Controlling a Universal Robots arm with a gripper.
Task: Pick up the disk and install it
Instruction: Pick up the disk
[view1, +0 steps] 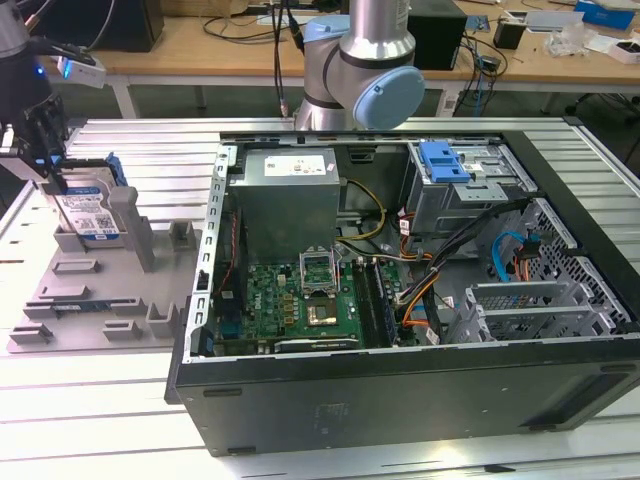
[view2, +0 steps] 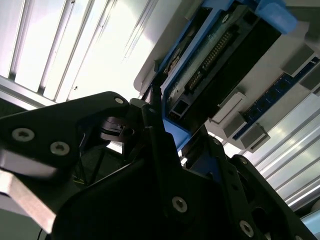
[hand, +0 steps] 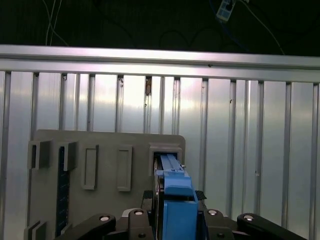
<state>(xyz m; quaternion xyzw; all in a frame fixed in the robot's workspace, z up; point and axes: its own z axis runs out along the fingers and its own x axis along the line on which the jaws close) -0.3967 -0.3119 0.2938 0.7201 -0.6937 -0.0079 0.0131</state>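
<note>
Gripper (view1: 52, 172) hangs right over the top edge of the disk (view1: 88, 212), at the far corner of the fixture (view1: 100, 300) on the exterior view's left. In the first wrist view the blue carrier (hand: 174, 197) runs along the gripper's midline, so the disk lies directly below it and lined up with it. The gripper has clamped on to the disk. The disk stands on edge in the fixture's slot, broad labelled face upright and thin edge up towards the gripper, so I judge the only free way out is straight up from the fixture. Beyond the fixture, on the exterior view's right, the open case (view1: 400, 400) lies on the desk (view1: 100, 430). The cage (view1: 470, 195) sits farthest from the fixture, well apart from the disk.
</note>
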